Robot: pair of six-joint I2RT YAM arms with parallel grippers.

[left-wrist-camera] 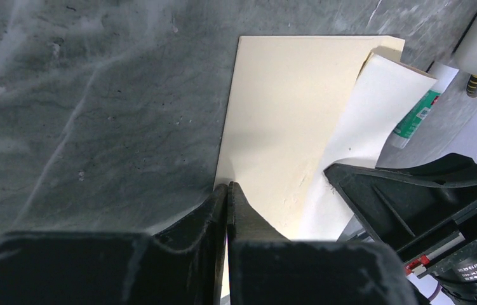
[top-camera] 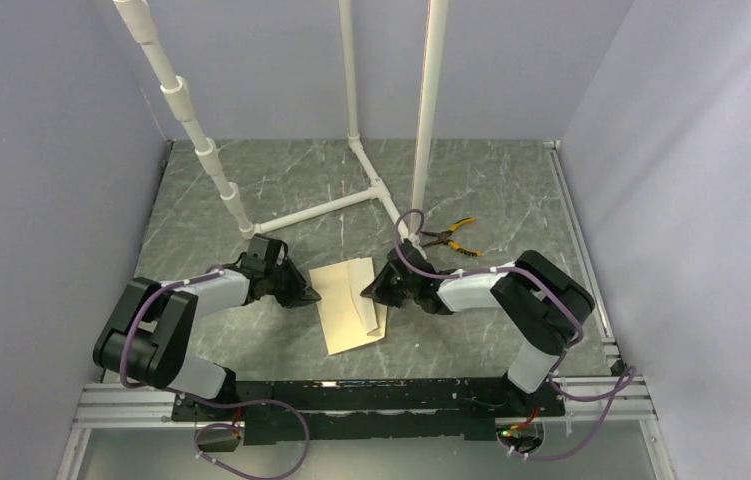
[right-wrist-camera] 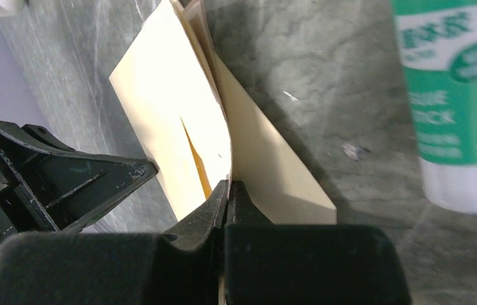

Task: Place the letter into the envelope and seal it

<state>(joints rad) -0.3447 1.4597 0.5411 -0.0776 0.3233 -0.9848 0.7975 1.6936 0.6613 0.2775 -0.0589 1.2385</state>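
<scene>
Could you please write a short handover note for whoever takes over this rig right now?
Left gripper: shut on the envelope at its left edge, holding it on the table.
Right gripper: shut on the flap, which curves up off the envelope body.
Letter: not visible in any view; it may be inside already, but I cannot tell.
Glue stick: on the table by the right gripper, untouched.
Done: envelope held by both grippers.
Left: confirm the letter is inside, fold the flap down, seal.
</scene>
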